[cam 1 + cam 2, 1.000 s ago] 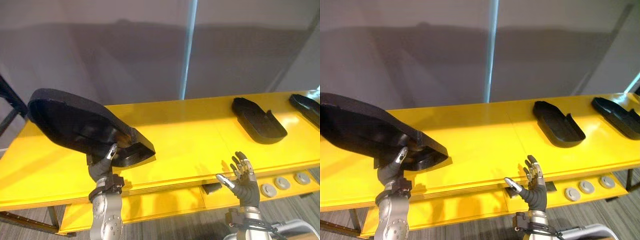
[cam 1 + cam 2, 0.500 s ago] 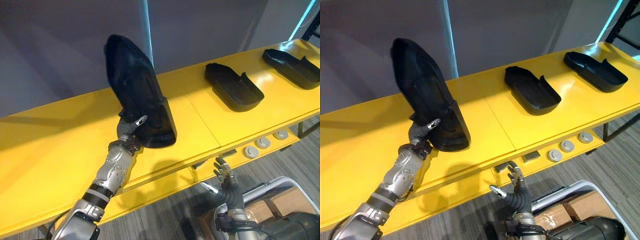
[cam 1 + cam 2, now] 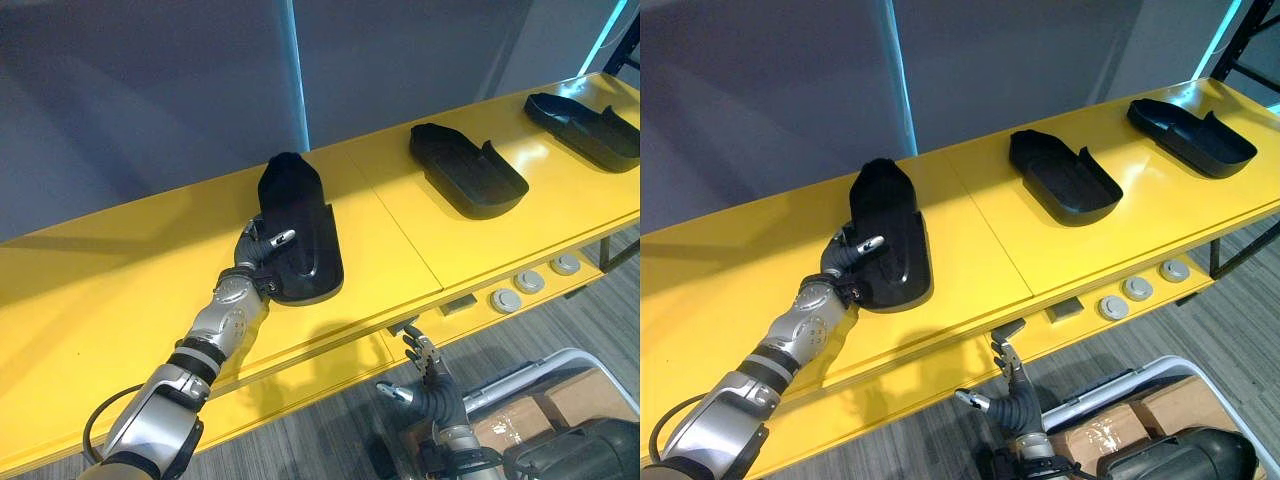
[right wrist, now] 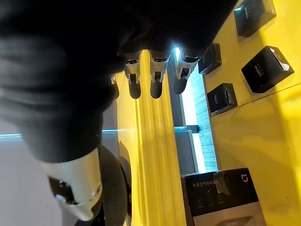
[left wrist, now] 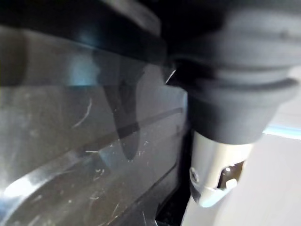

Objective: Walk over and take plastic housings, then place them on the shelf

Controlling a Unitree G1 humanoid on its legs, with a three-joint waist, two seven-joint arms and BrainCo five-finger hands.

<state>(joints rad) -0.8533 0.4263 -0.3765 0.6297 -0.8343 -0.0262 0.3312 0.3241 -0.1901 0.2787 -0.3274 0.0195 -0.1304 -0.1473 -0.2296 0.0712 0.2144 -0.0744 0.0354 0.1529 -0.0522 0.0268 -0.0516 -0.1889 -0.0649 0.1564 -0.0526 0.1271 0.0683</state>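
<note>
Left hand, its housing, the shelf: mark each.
left hand [image 3: 256, 252]: left eye view, middle of the hand.
housing [image 3: 290, 190]: left eye view, its rounded far end.
shelf [image 3: 120, 265]: left eye view, bare yellow top.

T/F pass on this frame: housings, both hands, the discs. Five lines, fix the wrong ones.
1. Three black housings lie on the yellow shelf. True: left housing, middle housing, right housing.
2. The left hand holds the middle housing. False: it grips the near end of the left housing.
3. The right hand is open and holds nothing. True: it hangs below the shelf's front edge.
4. The left housing stands upright on its end. False: it lies flat on the shelf.
5. The grey round discs sit on top between the housings. False: they sit on the lower ledge under the front edge.
</note>
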